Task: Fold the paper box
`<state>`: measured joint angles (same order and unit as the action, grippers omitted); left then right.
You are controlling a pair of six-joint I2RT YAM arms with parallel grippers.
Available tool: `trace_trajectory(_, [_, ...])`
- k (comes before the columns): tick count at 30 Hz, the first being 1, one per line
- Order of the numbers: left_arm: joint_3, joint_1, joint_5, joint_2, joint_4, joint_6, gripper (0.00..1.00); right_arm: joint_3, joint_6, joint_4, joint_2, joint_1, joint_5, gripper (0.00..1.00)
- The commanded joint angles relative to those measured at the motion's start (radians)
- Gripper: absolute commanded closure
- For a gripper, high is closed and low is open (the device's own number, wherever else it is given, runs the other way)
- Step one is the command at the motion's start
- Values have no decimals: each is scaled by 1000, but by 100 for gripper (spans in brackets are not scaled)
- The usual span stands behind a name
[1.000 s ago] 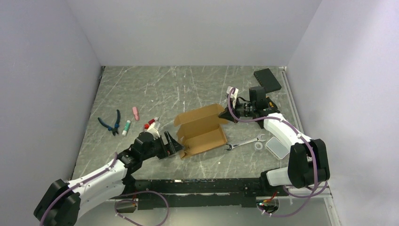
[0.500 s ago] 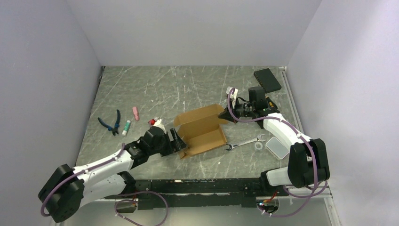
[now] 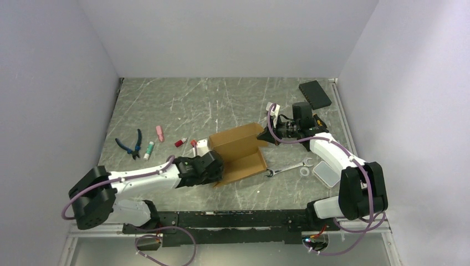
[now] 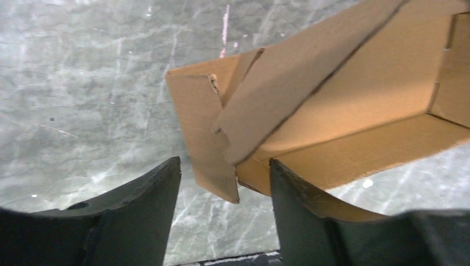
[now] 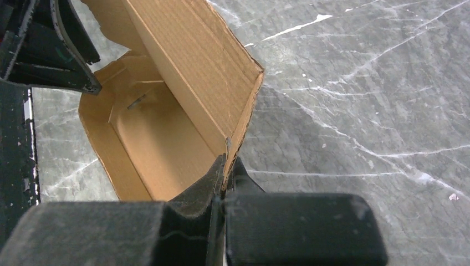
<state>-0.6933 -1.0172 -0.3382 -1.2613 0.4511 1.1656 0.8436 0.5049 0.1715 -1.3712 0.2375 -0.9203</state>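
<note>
The paper box [image 3: 238, 149] is brown cardboard, half formed and open on top, lying mid-table. My left gripper [image 3: 218, 167] is at its near-left corner. In the left wrist view its jaws [image 4: 224, 162] stand apart, open, around a loose corner flap of the paper box [image 4: 343, 105]; the right fingertip [image 4: 282, 183] sits against the box's wall, while the left one is clear of the cardboard. My right gripper [image 3: 270, 136] is shut on the box's right end; in the right wrist view the gripper [image 5: 226, 160] pinches the edge of the cardboard wall [image 5: 188, 61].
Blue-handled pliers [image 3: 132, 145], a pink pen [image 3: 159, 133], a green-tipped marker [image 3: 149, 149] and a small red piece [image 3: 179, 142] lie to the left. A wrench [image 3: 287, 167], a small ring [image 3: 304, 171] and a clear case [image 3: 326, 173] lie to the right. A black pad [image 3: 315, 94] sits at the back right.
My left gripper has turned at the box's left corner, and its jaws have narrowed round the flap. The right gripper has kept its hold in place.
</note>
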Motion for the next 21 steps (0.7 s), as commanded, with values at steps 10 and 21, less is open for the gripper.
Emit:
trace_trajectory(10, [-79,-34,-165,-50,186,94,58,9,15,-12,-2,9,-25,100])
trace_trajectory(21, [-29,-34,-131,62,82,-15,100,9,14,-12,2,11,-28,100])
